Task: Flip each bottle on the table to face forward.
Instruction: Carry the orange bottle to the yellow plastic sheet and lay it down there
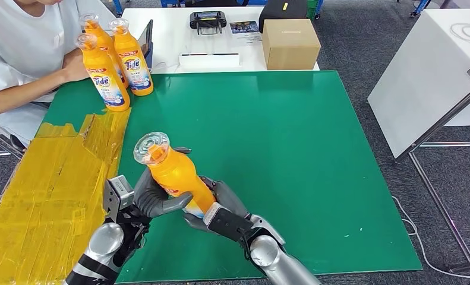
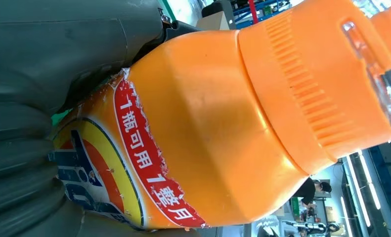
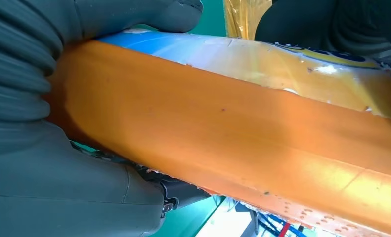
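An orange Tide bottle (image 1: 172,171) with a clear cap is lifted over the near part of the green mat (image 1: 268,148), tilted with its cap away from me. Both hands grip it: my left hand (image 1: 146,199) round its middle from the left, my right hand (image 1: 217,208) round its lower body from the right. The left wrist view shows the bottle's (image 2: 208,128) shoulder, ribbed cap and part of its label, with the left hand (image 2: 40,98) wrapped round it. In the right wrist view the bottle's (image 3: 223,133) plain orange side lies inside my right hand (image 3: 45,163). Three more Tide bottles (image 1: 110,59) stand upright at the mat's far left corner.
A person in white (image 1: 24,53) sits at the far left, a hand beside the standing bottles. Yellow tape (image 1: 48,190) covers the table's left part. Behind the mat a white table holds a cardboard box (image 1: 290,43) and a controller (image 1: 208,21). Another white table (image 1: 434,77) stands at right.
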Robot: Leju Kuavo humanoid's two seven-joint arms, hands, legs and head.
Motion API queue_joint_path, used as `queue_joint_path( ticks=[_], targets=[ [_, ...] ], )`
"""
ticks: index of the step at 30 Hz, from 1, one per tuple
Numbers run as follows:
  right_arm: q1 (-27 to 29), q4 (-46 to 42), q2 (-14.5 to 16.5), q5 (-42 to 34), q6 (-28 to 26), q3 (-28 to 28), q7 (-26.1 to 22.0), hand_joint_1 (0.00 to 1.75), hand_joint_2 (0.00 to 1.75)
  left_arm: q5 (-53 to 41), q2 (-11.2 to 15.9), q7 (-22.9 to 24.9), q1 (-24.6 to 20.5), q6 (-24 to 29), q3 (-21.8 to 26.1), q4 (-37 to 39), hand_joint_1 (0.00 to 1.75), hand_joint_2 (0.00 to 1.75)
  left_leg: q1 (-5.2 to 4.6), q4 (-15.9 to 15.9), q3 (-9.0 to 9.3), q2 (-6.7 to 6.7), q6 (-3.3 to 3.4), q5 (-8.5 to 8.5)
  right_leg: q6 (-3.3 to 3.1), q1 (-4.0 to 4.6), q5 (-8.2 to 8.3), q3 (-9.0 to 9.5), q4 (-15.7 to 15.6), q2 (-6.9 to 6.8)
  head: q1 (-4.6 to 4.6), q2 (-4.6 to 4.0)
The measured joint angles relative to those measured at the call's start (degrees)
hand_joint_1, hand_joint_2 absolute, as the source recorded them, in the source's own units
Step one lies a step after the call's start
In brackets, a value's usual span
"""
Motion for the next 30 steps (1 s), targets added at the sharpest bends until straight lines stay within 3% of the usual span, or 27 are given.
queue_joint_path(
  ticks=[3, 7, 8, 11, 14, 17, 20, 24, 27, 30],
  targets=[
    [0.01, 0.00, 0.02, 0.28, -0.17, 0.02, 0.05, 1.47, 1.75, 0.43, -0.01, 0.04, 0.01, 0.18, 0.03, 0.05, 1.75, 1.75, 0.00, 0.00, 0.00, 0.00, 0.00, 0.00, 0.00, 0.00, 0.00, 0.00, 0.00, 0.00, -0.01, 0.00],
    [0.06, -0.01, 0.03, 2.05, -1.96, 0.22, 0.13, 0.07, 1.75, 1.24, -0.03, -0.23, 0.15, 0.73, 0.41, -0.03, 1.75, 1.75, 0.00, 0.00, 0.00, 0.00, 0.00, 0.00, 0.00, 0.00, 0.00, 0.00, 0.00, 0.00, -0.01, 0.00],
    [0.16, -0.07, 0.05, 3.14, -3.25, 0.31, 0.11, 0.00, 1.75, 0.94, -0.03, -0.53, 0.25, 0.93, 0.58, -0.21, 1.75, 1.75, 0.00, 0.00, 0.00, 0.00, 0.00, 0.00, 0.00, 0.00, 0.00, 0.00, 0.00, 0.00, -0.01, 0.00],
    [1.08, -1.42, 0.13, 6.38, -8.55, 0.32, -0.15, 0.00, 1.75, -2.40, 0.06, -1.89, 1.14, 3.52, 1.22, -1.87, 1.75, 1.75, 0.00, 0.00, -0.01, 0.00, 0.00, 0.00, 0.00, 0.00, 0.00, -0.01, 0.00, 0.00, -0.01, 0.00],
    [2.93, -5.07, -0.30, 8.30, -13.75, -0.88, -0.94, 0.00, 1.75, -13.12, 0.73, -2.55, 2.17, 13.06, 2.59, -4.90, 1.75, 1.75, 0.00, 0.00, -0.01, 0.00, 0.00, 0.00, 0.00, 0.00, 0.00, -0.02, 0.00, 0.00, 0.01, 0.00],
    [6.42, -11.56, -1.15, 11.24, -20.57, -3.73, -2.10, 0.00, 1.75, -40.20, 2.69, 2.64, 2.70, 29.29, 3.82, -7.98, 1.75, 1.75, 0.00, 0.00, -0.01, -0.05, 0.00, -0.01, 0.00, 0.00, -0.01, -0.03, -0.01, -0.03, 0.01, 0.00],
    [10.75, -19.34, -2.04, 11.02, -24.88, -7.65, -3.52, 0.00, 1.75, -68.67, 5.78, 11.67, 2.81, 36.38, 4.07, -9.62, 1.75, 1.75, 0.00, -0.01, -0.02, -0.10, 0.00, -0.01, -0.01, 0.00, -0.02, -0.02, -0.01, -0.05, 0.00, 0.00],
    [14.54, -26.69, -2.86, 7.08, -24.22, -11.85, -4.98, 0.00, 1.75, -79.83, 9.32, 18.46, 2.44, 34.73, 3.76, -9.68, 1.75, 1.75, 0.00, -0.01, 0.02, -0.01, 0.00, -0.01, -0.01, -0.01, -0.02, -0.04, -0.02, -0.02, 0.01, 0.00],
    [16.53, -30.42, -2.98, 0.21, -20.33, -14.70, -6.07, 0.00, 1.75, -83.60, 12.76, 22.83, 1.24, 27.60, 2.57, -8.41, 1.75, 1.75, 0.00, -0.01, 0.05, -0.01, 0.00, -0.01, -0.02, 0.00, -0.02, -0.03, -0.03, -0.02, 0.01, 0.00],
    [17.88, -33.12, -2.98, -3.38, -16.90, -18.19, -6.67, 0.00, 1.75, -85.40, 16.64, 24.27, -0.71, 21.43, 0.34, -4.94, 1.75, 1.75, 0.01, -0.01, 0.07, 0.00, 0.00, 0.00, -0.02, 0.02, -0.01, -0.02, -0.01, -0.02, 0.01, 0.00]
  ],
)
